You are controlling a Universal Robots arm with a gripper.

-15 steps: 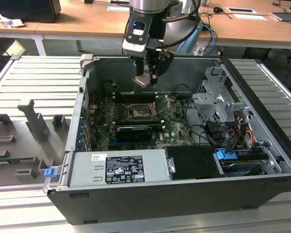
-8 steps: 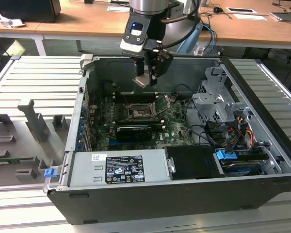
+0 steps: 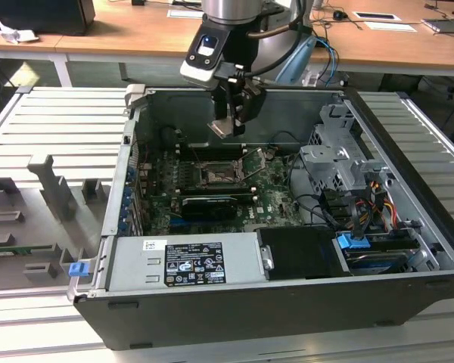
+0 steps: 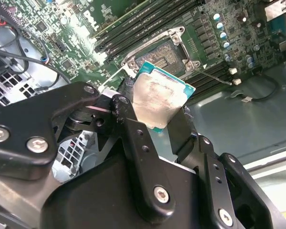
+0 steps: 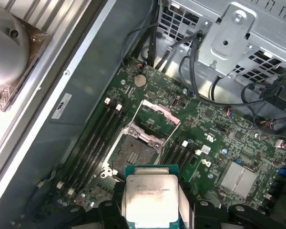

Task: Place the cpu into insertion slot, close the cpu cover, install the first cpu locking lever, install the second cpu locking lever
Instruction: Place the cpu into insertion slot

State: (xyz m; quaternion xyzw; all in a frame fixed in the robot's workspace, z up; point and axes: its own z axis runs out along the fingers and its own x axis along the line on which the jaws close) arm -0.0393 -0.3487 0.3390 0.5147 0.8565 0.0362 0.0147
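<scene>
My gripper hangs inside the open computer case, shut on the cpu, a flat square chip with a pale metal face. Both wrist views show the cpu pinched by its edges between the black fingers. Below it, and apart from it, lies the insertion slot on the green motherboard, its dark socket uncovered. The cpu cover stands swung up on the socket's right side. A thin wire lever sticks out beside the socket.
Black memory slots flank the socket. A metal drive cage with cables stands at the exterior view's right, and a power supply sits at the front. Case walls enclose the board. A grey fixture plate lies left.
</scene>
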